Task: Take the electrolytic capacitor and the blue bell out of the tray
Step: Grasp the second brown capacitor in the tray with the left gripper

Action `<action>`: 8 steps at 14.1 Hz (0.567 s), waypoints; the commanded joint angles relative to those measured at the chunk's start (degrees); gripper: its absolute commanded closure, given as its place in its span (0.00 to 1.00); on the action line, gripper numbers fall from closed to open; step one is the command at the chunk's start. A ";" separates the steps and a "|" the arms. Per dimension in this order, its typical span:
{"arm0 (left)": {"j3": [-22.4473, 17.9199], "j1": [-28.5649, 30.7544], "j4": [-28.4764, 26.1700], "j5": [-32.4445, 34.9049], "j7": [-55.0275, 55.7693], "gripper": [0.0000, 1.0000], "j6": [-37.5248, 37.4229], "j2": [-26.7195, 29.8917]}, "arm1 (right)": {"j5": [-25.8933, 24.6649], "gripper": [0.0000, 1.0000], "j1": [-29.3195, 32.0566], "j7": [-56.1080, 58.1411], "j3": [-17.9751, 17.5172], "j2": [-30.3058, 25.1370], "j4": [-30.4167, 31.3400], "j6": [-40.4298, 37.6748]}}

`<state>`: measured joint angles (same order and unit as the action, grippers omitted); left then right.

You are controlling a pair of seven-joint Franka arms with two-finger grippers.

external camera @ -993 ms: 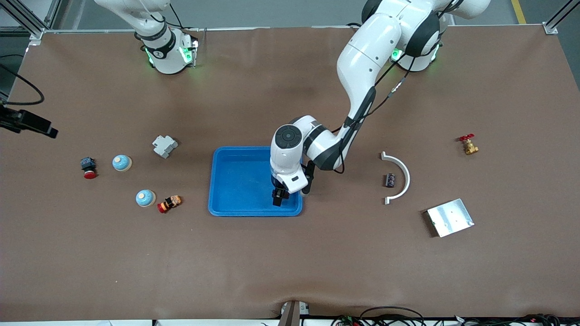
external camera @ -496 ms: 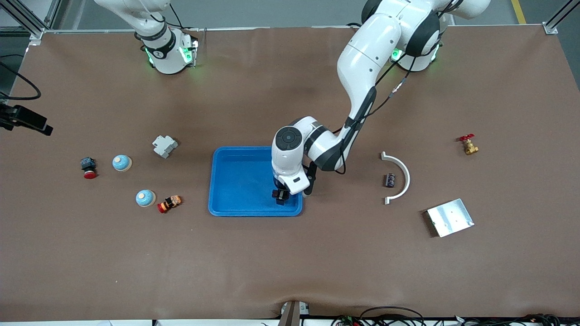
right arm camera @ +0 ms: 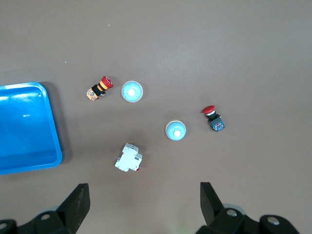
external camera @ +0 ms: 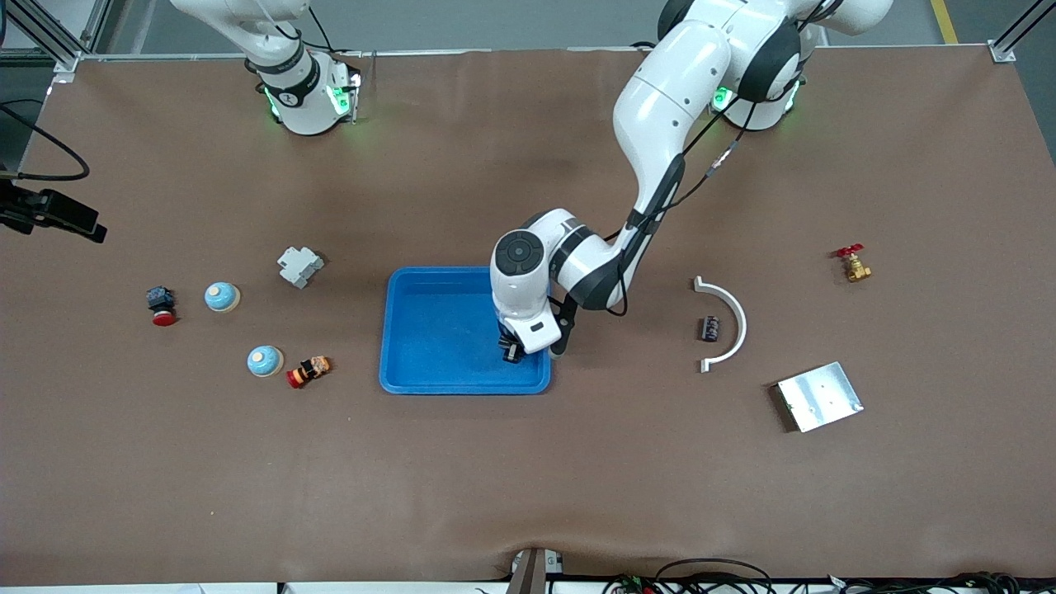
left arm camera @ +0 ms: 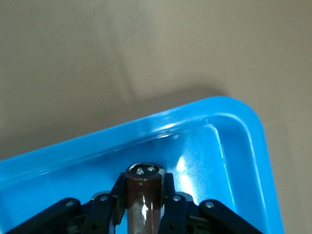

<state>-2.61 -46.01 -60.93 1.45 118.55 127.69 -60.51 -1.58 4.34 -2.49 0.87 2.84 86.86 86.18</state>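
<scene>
Right gripper (right arm camera: 141,207): idle, fingers spread wide and holding nothing, hanging over the right arm's end of the table; this arm waits.
Bells: two light blue dome-shaped bells (external camera: 222,296) (external camera: 265,360) sit on the brown table (external camera: 528,478), near that same end, well apart from the tray; both look already out of it.
Tray: bright blue shallow rectangular plastic tray (external camera: 429,330) mid-table; its floor looks bare apart from the spot under the left arm's hand.
Left gripper (external camera: 512,353): low inside the tray, in the corner nearer the front camera on the left arm's side, fingers clamped on the capacitor.
Capacitor: dark brown cylindrical electrolytic capacitor (left arm camera: 143,195), held between the black fingertips (left arm camera: 117,201), long axis running across the fingers, terminal end poking out past them toward the tray's rounded corner.
Key relation: tray rim (left arm camera: 265,161) is just beside the grip; judgement is lift straight up first, then carry over the rim.
Nearer arm: left, already on the part.
</scene>
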 commanded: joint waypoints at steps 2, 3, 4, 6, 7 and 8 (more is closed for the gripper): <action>-0.56 0.31 -0.06 1.01 -7.68 1.00 -7.35 6.10 | -1.06 0.00 0.32 -0.15 -0.43 0.33 -1.08 -1.19; -0.56 0.92 -0.06 0.66 -11.90 1.00 -9.11 7.59 | -1.06 0.00 0.23 -0.06 -0.43 0.33 -0.99 -1.19; -0.21 1.97 -0.15 0.49 -17.42 1.00 -10.87 9.17 | -1.06 0.00 0.23 0.20 -0.43 0.33 -1.08 -0.84; -0.03 2.24 -1.98 0.22 -31.72 1.00 -14.29 12.42 | -0.88 0.00 0.05 1.17 -0.51 0.33 -1.08 -0.49; -0.12 2.42 -2.95 0.13 -38.24 1.00 -15.79 14.00 | -0.71 0.00 0.05 1.17 -0.51 0.33 -1.08 -0.49; -0.12 3.29 -4.10 0.13 -42.92 1.00 -17.02 15.41 | -0.71 0.00 0.05 1.17 -0.60 0.33 -1.17 -0.40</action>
<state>-3.05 -43.53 -60.74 1.45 84.66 112.75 -49.25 -1.58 4.35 -1.87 0.65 2.84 86.81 86.07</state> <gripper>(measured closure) 0.674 0.000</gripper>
